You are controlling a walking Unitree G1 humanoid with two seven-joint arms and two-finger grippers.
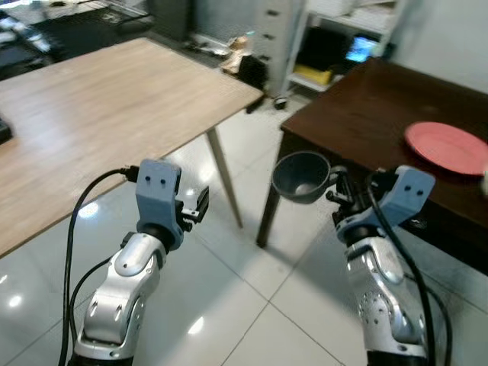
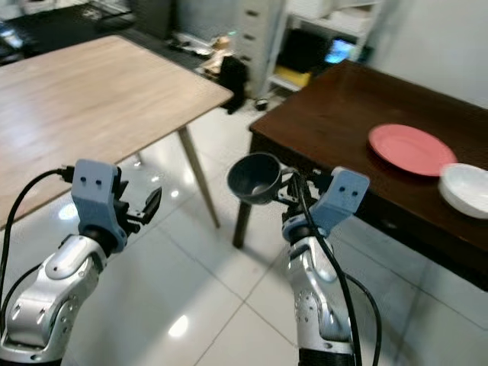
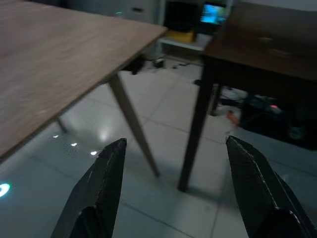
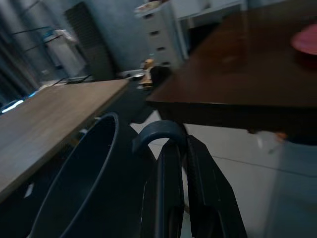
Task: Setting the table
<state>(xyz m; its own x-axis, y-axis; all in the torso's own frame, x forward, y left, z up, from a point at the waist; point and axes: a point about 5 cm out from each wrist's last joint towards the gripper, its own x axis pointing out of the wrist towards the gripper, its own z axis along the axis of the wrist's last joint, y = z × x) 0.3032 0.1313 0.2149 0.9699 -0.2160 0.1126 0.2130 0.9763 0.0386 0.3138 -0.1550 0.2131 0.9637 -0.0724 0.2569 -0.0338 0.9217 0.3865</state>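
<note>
the right claw [image 2: 284,189], pinching the dark grey mug [image 2: 256,178] by its handle, must next carry it over the dark wooden desk's [image 2: 358,114] near corner, while the left claw [image 3: 173,193] hangs wide.

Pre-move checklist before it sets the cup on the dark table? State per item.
1. Grip: right gripper shut on the handle of the dark grey cup, ok.
2. Cup attitude: tilted, mouth facing partly sideways, not ok for placing.
3. Cup contents: inside looks empty in the eye views, ok.
4. Landing spot: dark table is bare near its corner; pink plate and white bowl sit farther along, ok.
5. Position: cup hangs over the floor beside the table corner, not above the top, not ok.
6. Left gripper: open, holding nothing, between the light wood table and the dark one, ok.
</note>
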